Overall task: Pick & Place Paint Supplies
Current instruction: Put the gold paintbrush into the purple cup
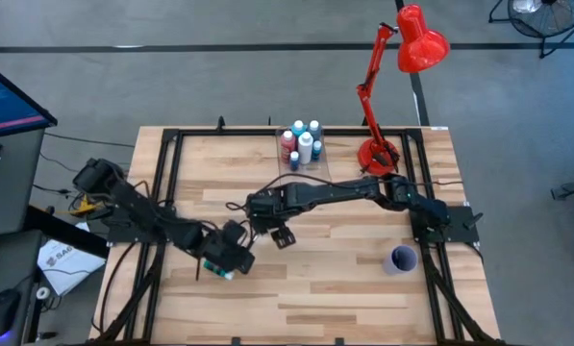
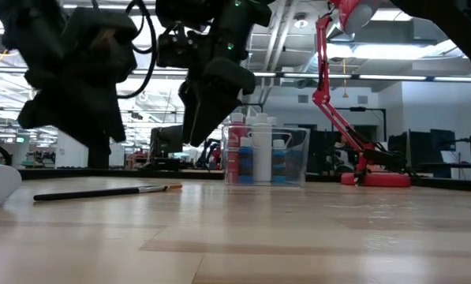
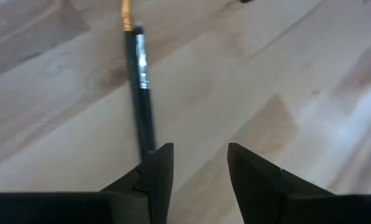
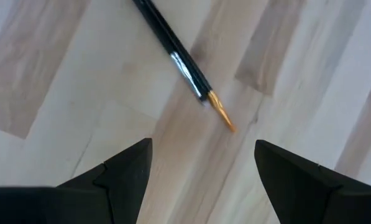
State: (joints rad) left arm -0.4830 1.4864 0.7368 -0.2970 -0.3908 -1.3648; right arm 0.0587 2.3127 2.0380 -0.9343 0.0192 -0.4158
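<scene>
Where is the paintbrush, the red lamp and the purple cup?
paintbrush [image 2: 101, 192], low view, middle of its dark handle.
red lamp [image 1: 422, 40], high view, on its shade.
purple cup [image 1: 403, 259], high view, on its rim.

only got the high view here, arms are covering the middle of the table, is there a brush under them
Observer: Yes, a dark paintbrush lies flat on the wood, as the low view shows.
Operator: is left gripper on it
Observer: Not gripping; the left gripper is open, the handle running under one finger.
Operator: and right
Observer: The right gripper hangs open over the brush's orange tip, without touching.
</scene>
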